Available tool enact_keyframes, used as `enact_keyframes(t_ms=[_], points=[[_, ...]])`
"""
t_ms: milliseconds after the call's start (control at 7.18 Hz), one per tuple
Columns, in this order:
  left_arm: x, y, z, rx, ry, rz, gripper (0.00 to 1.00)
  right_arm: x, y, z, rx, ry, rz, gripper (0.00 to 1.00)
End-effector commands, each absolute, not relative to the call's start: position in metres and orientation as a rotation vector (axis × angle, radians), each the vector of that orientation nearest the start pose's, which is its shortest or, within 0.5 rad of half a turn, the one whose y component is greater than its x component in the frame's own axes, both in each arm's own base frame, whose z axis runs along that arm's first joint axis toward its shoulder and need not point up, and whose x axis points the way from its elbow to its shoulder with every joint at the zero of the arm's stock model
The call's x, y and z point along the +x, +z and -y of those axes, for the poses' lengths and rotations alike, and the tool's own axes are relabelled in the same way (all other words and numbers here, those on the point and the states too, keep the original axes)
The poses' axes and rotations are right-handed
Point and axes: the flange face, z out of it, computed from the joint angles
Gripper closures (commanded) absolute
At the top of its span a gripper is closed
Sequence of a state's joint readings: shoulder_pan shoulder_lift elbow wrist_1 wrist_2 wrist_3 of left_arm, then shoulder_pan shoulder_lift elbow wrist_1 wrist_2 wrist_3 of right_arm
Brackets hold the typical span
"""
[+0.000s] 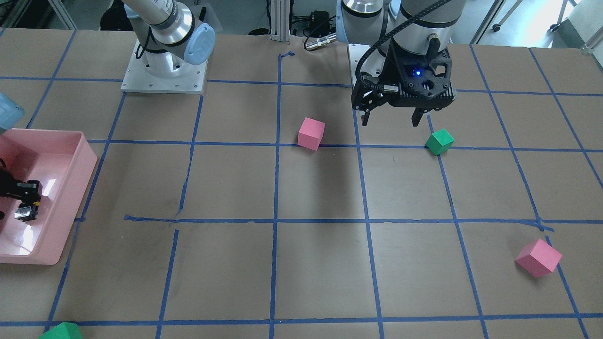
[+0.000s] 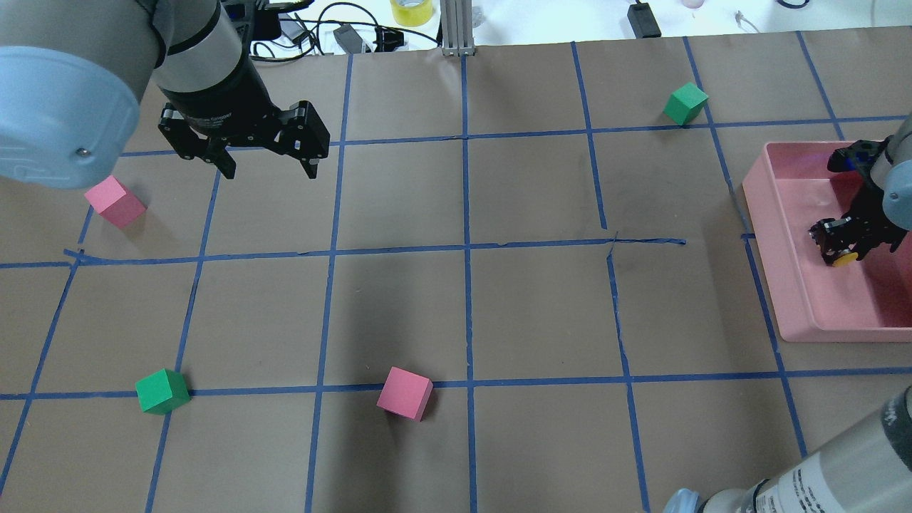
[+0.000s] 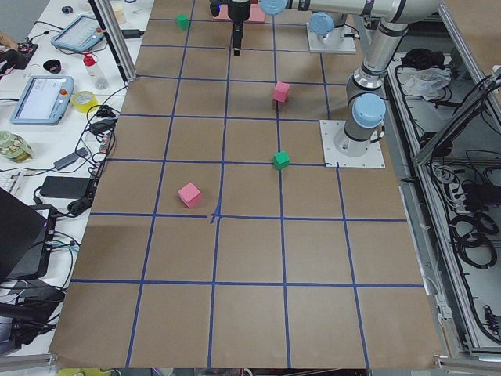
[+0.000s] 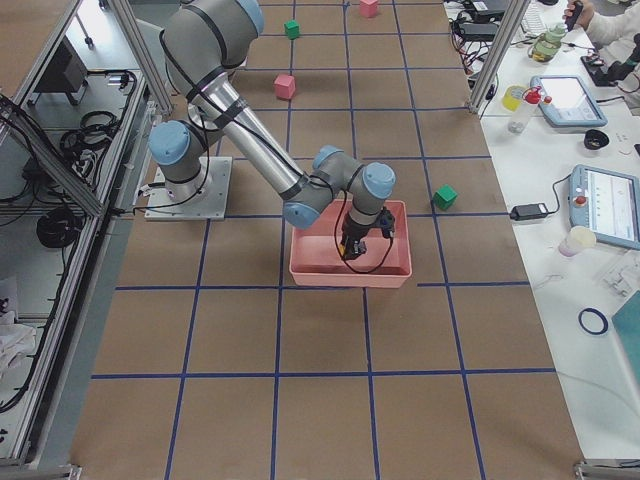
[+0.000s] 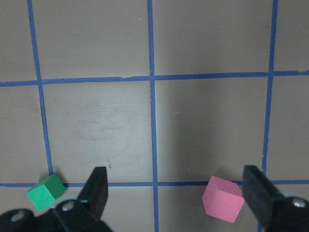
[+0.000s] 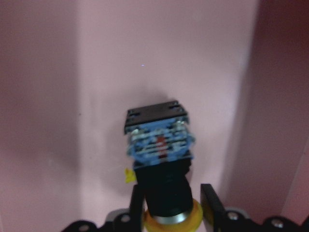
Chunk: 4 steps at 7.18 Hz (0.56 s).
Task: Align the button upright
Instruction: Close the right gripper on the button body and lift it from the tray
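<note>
The button (image 6: 159, 145) has a yellow cap, a black body and a blue-grey block base. My right gripper (image 6: 174, 205) is closing on its black body inside the pink tray (image 2: 762, 249). In the right wrist view the cap sits by the fingers and the base points away. The overhead view shows the yellow cap (image 2: 846, 259) at the right gripper (image 2: 844, 246). The front view shows that gripper (image 1: 26, 202) in the tray (image 1: 52, 165). My left gripper (image 2: 263, 167) is open and empty above the table, far from the tray; it also shows in the front view (image 1: 391, 120).
Two pink cubes (image 2: 115, 201) (image 2: 405, 392) and two green cubes (image 2: 162, 390) (image 2: 685, 102) lie on the brown, blue-taped table. In the left wrist view a green cube (image 5: 46, 191) and a pink cube (image 5: 222, 198) lie below the open fingers.
</note>
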State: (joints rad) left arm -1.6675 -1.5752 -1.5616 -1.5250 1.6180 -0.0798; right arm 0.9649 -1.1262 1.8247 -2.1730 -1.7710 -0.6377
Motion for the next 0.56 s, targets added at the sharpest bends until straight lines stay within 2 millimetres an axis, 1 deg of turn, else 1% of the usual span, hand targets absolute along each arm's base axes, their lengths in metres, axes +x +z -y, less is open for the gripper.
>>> enact_keyframes(t_ms=[0,139,418], points=[[-0.176,0.495,0.484,0.024,-0.087,-3.098,0.0,-0.234,0.196,0.537,-0.044,0.3,-3.245,1.0],[-0.176,0.495,0.484,0.024,-0.085,-3.097,0.0,-0.235,0.216,0.534,-0.042,0.319,-3.268,1.0],[-0.176,0.495,0.484,0.024,-0.085,-3.097,0.0,-0.222,0.268,0.529,0.003,0.246,-3.291,1.0]])
